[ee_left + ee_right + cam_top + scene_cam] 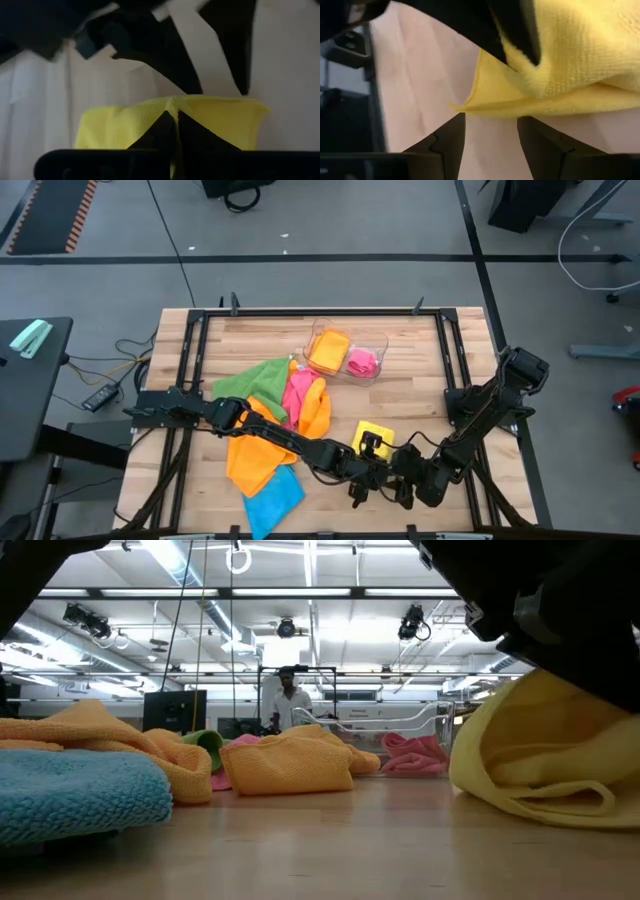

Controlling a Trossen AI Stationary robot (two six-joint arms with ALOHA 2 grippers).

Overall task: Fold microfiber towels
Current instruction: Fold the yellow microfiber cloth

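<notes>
A yellow towel (376, 436) lies at the table's near right, partly raised under my left gripper (176, 125), which is shut on it. My right gripper (490, 132) stands open just beside the towel's loose corner (456, 106), with nothing between its fingers. Green (250, 377), pink (298, 390), orange (258, 458) and blue (272, 498) towels lie crumpled on the table's left half. My left gripper pinches the yellow towel between its two fingers at a raised peak of cloth (172, 102) on its upper side. The fingers come slanting down from the table's left. The cloth is pulled up there, while the towel's lower folds (540, 802) rest on the table.
A clear tray (372, 340) at the table's far middle holds a folded orange cloth (329, 350) and a pink one (361, 362). A black frame runs round the tabletop. A person stands far off in the room behind (290, 700).
</notes>
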